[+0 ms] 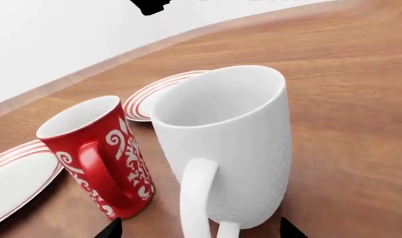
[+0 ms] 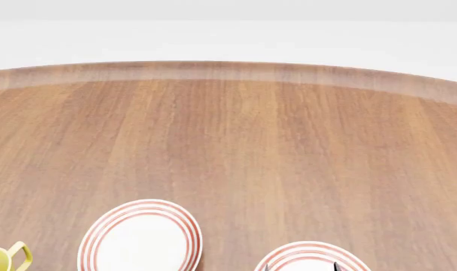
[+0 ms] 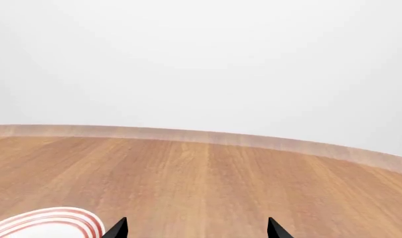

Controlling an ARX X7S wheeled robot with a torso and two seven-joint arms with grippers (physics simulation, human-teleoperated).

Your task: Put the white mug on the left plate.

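Trouble looms if the spread left gripper closes skewed around the white mug, knocking the nearby red mug over.

The white mug, tall, plain and all white, is standing upright on the wooden table, its loop handle facing the left wrist camera. The left plate, round and white with thin red rings around its rim, is lying flat near the table's near edge, left of centre.
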